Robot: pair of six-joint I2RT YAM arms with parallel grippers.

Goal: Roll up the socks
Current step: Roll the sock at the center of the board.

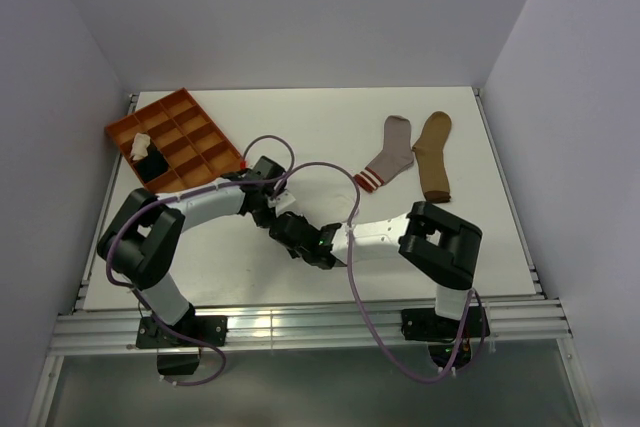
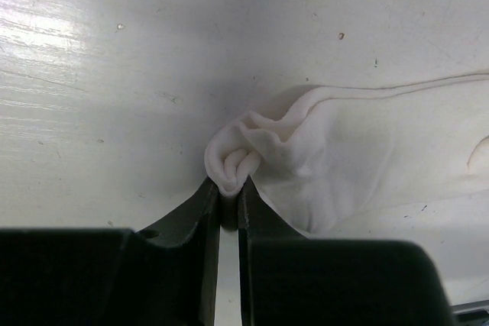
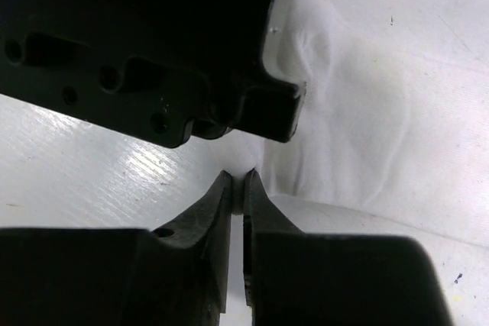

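In the left wrist view a plain white sock (image 2: 367,150) lies flat on the white table. Its near end is rolled into a small bunch (image 2: 237,159). My left gripper (image 2: 229,188) is shut on that bunch. My right gripper (image 3: 238,181) is shut, or nearly so, on the sock's edge, with the rest of the white sock (image 3: 374,127) spread beyond it. The left gripper's body (image 3: 153,51) is just above it. In the top view both grippers (image 1: 272,209) (image 1: 292,232) meet mid-table. A grey sock with a red-striped cuff (image 1: 390,157) and a tan sock (image 1: 435,157) lie flat at the back right.
An orange compartment tray (image 1: 190,132) stands at the back left, holding a cream sock (image 1: 140,144) and a black sock (image 1: 153,164). Purple cables (image 1: 270,147) loop over the arms. White walls close in the table on three sides.
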